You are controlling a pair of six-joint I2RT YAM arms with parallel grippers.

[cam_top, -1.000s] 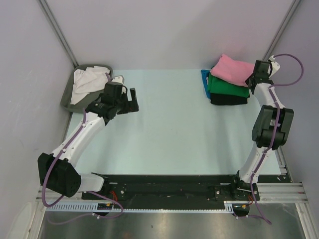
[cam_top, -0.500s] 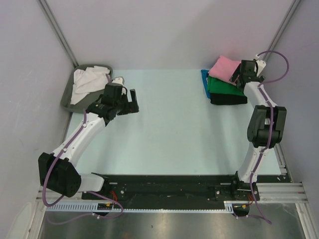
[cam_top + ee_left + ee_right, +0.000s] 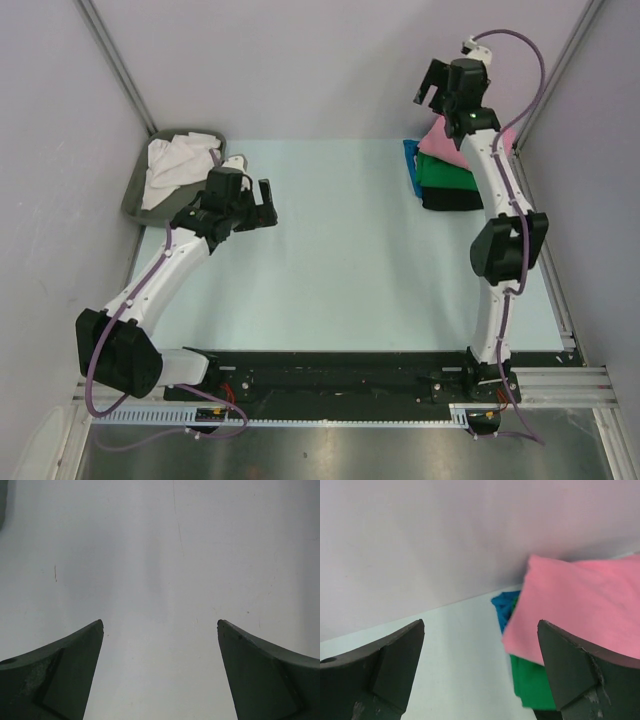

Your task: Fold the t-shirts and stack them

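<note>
Pale table (image 3: 340,260) between lilac walls, with four shirts stacked and one left to fold.

At the far right corner a pink shirt (image 3: 440,140) is seen folded flat on a green shirt (image 3: 447,173) and a black shirt (image 3: 452,200), with a blue shirt (image 3: 410,160) showing at the stack's left edge; the cloth is soft and matte, the folds square-edged. A white shirt (image 3: 172,165) is crumpled in the grey rounded tray (image 3: 135,200) at far left, so one fold is judged outstanding. The left gripper (image 3: 160,625) is held apart over bare table near the tray; the right gripper (image 3: 480,625) is raised above the stack, jaws apart, nothing held.
</note>
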